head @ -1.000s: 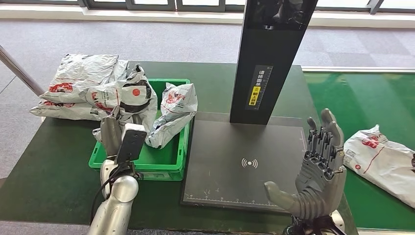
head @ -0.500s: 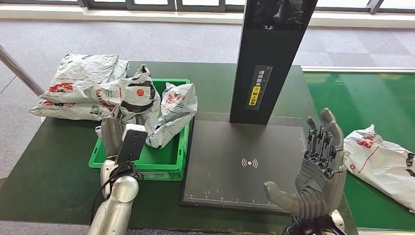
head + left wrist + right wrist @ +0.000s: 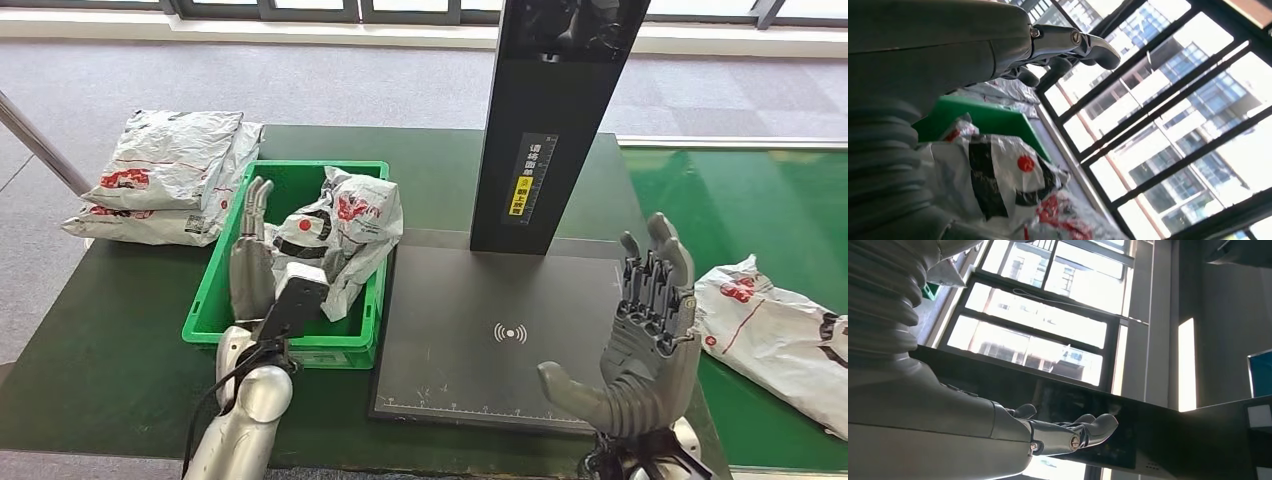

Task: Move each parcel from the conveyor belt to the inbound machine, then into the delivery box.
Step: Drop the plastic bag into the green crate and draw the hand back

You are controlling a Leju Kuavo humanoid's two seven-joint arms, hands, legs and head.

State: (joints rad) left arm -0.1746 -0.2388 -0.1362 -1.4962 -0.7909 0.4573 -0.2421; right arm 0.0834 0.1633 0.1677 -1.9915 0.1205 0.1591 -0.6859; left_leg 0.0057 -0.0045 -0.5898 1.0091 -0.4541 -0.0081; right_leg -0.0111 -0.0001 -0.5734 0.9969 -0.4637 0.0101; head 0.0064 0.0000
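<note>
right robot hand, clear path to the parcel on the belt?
Probably yes. The right robot hand is open and empty beside the parcel on the green belt, with nothing between them.

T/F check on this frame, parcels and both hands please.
1. A parcel lies on the conveyor belt. True: parcel on the belt.
2. The right robot hand holds a parcel. False: it is open, holding nothing.
3. The green bin holds parcels. True: parcels in the bin.
4. The left robot hand grips a parcel. False: its fingers are extended, holding nothing.
5. A parcel lies on the scanner pad. False: bare.
</note>
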